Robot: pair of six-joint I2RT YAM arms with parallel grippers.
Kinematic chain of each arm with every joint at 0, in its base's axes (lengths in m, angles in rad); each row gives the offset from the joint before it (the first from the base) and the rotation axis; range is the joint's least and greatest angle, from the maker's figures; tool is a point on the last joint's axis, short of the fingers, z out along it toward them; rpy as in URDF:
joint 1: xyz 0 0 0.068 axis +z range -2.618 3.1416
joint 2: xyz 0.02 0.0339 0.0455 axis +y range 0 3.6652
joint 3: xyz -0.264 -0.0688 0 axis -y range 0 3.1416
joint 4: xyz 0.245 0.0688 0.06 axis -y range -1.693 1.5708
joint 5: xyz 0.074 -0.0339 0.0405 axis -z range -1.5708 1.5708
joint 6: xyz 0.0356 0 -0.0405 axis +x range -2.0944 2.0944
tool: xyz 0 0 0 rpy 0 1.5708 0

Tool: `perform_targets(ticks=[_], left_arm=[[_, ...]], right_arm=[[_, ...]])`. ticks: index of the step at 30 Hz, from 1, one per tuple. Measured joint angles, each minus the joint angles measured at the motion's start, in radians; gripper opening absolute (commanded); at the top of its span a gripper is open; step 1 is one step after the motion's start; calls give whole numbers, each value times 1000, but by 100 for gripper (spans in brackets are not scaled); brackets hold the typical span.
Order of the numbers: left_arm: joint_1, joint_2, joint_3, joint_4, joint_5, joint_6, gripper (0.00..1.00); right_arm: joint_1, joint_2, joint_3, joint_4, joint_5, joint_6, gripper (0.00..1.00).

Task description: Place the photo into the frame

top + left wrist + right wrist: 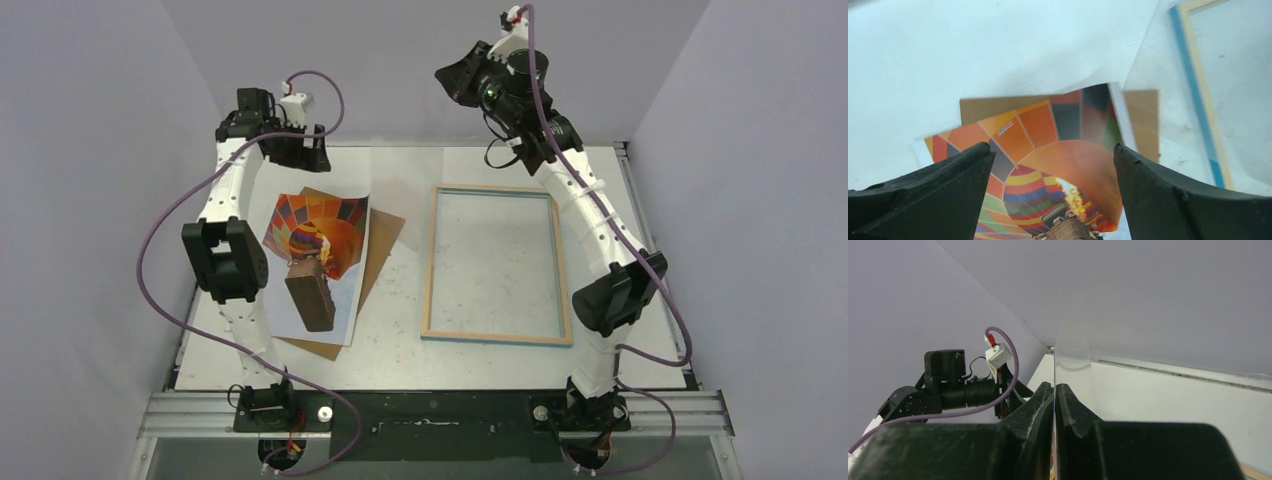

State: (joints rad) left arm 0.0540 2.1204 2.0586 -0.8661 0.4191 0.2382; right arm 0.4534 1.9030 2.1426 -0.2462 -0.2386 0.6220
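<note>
Grey walls, white table. Left gripper, spread wide, hovering over the far edge of the photo, touching nothing. Lies face up on the brown backing board, left of the frame and apart from it. Right gripper, pressed together high at the back, pinching a clear sheet, probably; hard to make out edge-on. Now, to do this well: reach for the clear sheet in the right gripper, close gently, take it over.
</note>
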Motion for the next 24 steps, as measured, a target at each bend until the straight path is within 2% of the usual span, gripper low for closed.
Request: perform_targets(ticks=[3,6,14,24], left_arm=[[-1,-27,69,1,100,-45,97],[-1,-66,61,9,200,-83,96],[-17,-237,-304,239,425,-236,96],[-29,-321,-502,455,575,-343,96]], right_arm=[[0,-57,-17,-23,-5,-17,5],[0,-98,-32,-59,-11,-30,5],[0,-172,-34,-142,-45,-32,5],[-2,-290,-82,-150,-144,45,5]])
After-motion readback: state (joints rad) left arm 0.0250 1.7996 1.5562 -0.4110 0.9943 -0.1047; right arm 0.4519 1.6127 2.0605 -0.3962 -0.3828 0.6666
